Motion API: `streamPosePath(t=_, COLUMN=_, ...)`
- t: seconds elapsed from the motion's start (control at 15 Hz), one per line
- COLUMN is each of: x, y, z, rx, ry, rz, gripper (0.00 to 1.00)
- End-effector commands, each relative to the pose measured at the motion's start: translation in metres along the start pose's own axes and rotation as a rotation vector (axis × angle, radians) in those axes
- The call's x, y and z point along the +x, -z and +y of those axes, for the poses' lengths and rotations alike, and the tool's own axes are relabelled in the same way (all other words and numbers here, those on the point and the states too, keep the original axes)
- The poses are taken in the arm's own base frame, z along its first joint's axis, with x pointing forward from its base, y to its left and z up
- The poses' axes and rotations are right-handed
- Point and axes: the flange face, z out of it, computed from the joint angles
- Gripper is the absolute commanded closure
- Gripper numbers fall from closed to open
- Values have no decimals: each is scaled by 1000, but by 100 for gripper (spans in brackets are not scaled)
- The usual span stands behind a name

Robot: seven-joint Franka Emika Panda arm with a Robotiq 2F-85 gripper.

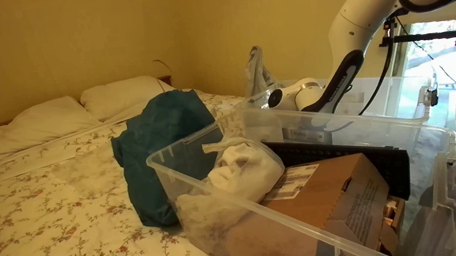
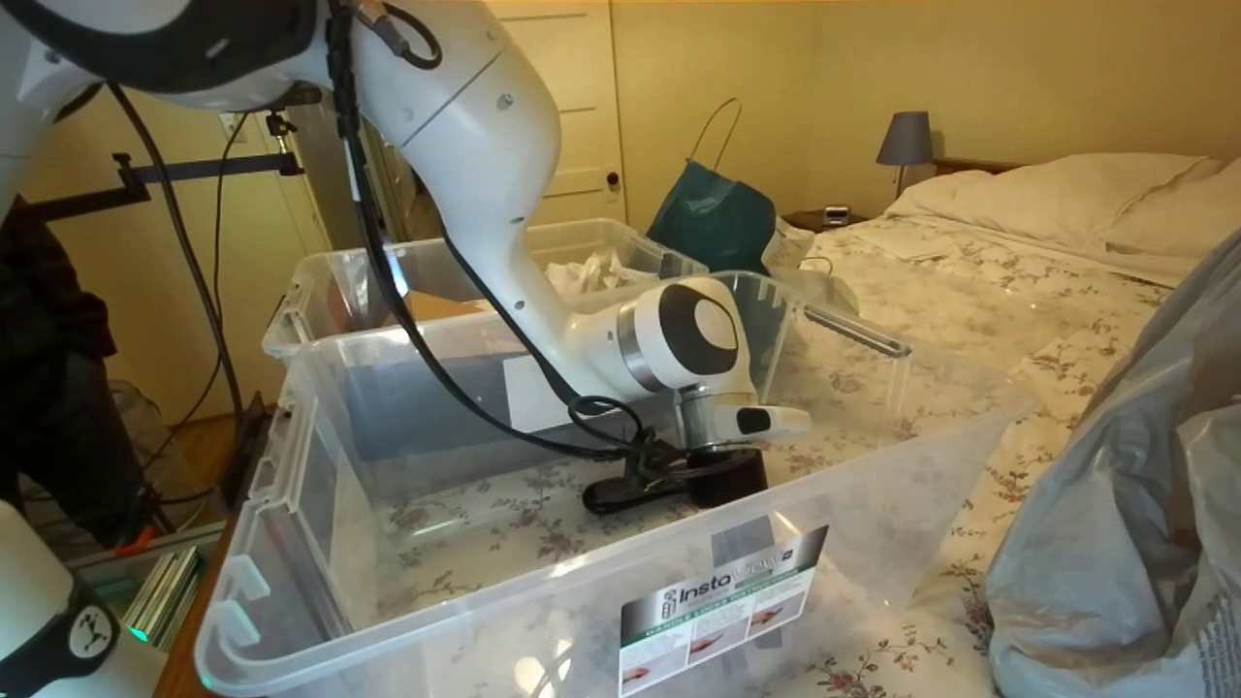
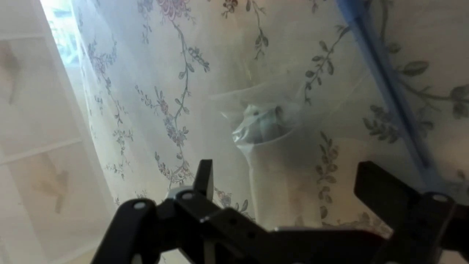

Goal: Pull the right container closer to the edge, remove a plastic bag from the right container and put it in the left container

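Two long tubs of see-through plastic, the labelled tub (image 2: pixel 902 523) and the box-filled tub (image 1: pixel 293 221), are set side by side on the cream floral bedspread (image 1: pixel 92 234), their long axes roughly parallel, both stretched from the robot's end towards the pillows (image 1: pixel 34 127). Into the labelled tub the white jointed arm (image 2: pixel 475 155) is bent, and here, in the wrist view, the black two-fingered gripper (image 3: pixel 285 176) is held wide, its fingers spread well apart. Right between them what looks like a see-through plastic bag (image 3: pixel 273 154) is framed, down in that same tub: its long axis is run almost straight up the view, leaning slightly left, the shiny crumpled end pointed to the top, the lower part hidden behind the gripper. Whether it is touched cannot be told.

Over in the box-filled tub a white crumpled plastic bag (image 1: pixel 246 169) is bunched at the pillow end, one loose flap pointed left in an exterior view, hard by a brown cardboard box (image 1: pixel 323 186). Beyond the box a long black keyboard (image 1: pixel 398 174) is leaned, lined up with the tub's long side. Outside the pillow end a teal bag (image 1: pixel 160 150) is stood.
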Motion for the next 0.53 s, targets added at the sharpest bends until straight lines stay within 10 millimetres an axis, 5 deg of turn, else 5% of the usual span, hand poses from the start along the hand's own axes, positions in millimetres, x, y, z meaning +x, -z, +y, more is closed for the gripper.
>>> streamPosePath(t=0.0, x=8, y=-21, z=10, rx=68, ry=-19, rz=-40, gripper=0)
streamPosePath(t=0.07, x=8, y=-27, z=16, rx=83, ry=-38, rz=-61, gripper=4)
streamPosePath(t=0.13, x=9, y=-35, z=21, rx=106, ry=-56, rz=-87, gripper=22)
streamPosePath(t=0.47, x=13, y=-53, z=33, rx=177, ry=-93, rz=-173, gripper=54)
